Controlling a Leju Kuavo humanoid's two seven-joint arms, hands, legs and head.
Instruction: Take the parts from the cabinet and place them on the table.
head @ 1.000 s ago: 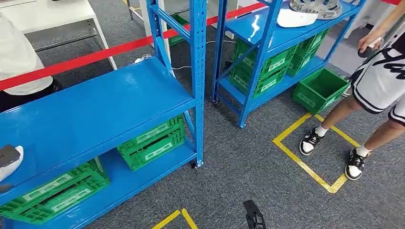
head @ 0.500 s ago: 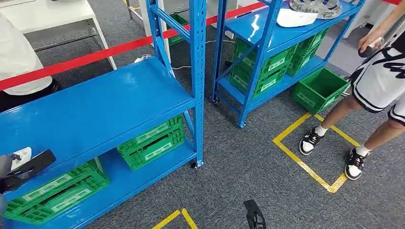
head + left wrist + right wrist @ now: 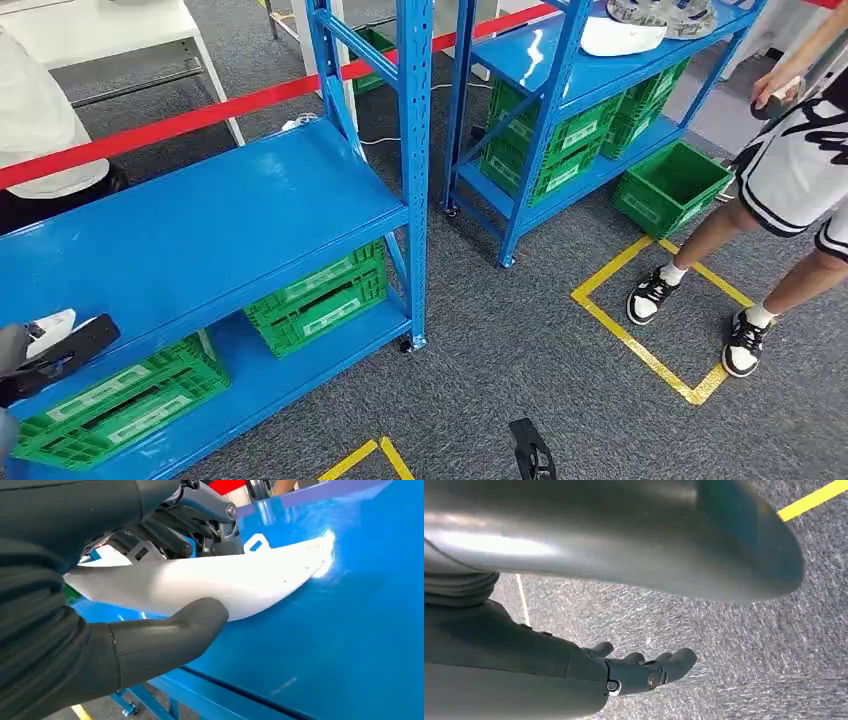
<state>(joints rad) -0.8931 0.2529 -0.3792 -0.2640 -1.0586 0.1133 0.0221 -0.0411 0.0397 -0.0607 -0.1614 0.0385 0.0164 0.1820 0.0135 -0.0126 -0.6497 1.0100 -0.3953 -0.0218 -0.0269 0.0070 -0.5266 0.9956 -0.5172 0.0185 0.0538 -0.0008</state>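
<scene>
Head view: left hand (image 3: 45, 355) at lower left edge of frame, by the front lip of the blue shelf (image 3: 200, 230), white part (image 3: 50, 328) under its dark fingers. Person (image 3: 790, 170) stands far right, green crates (image 3: 310, 295) below the shelf, second rack (image 3: 590, 70) with more parts upper right. Left wrist view: thumb and fingers pinch the white part (image 3: 210, 582), far tip touching the shelf; thin slick shell, could slip or catch the upright post. Right wrist view: right hand (image 3: 644, 672) hangs over carpet, fingers loosely curled, holding nothing.
</scene>
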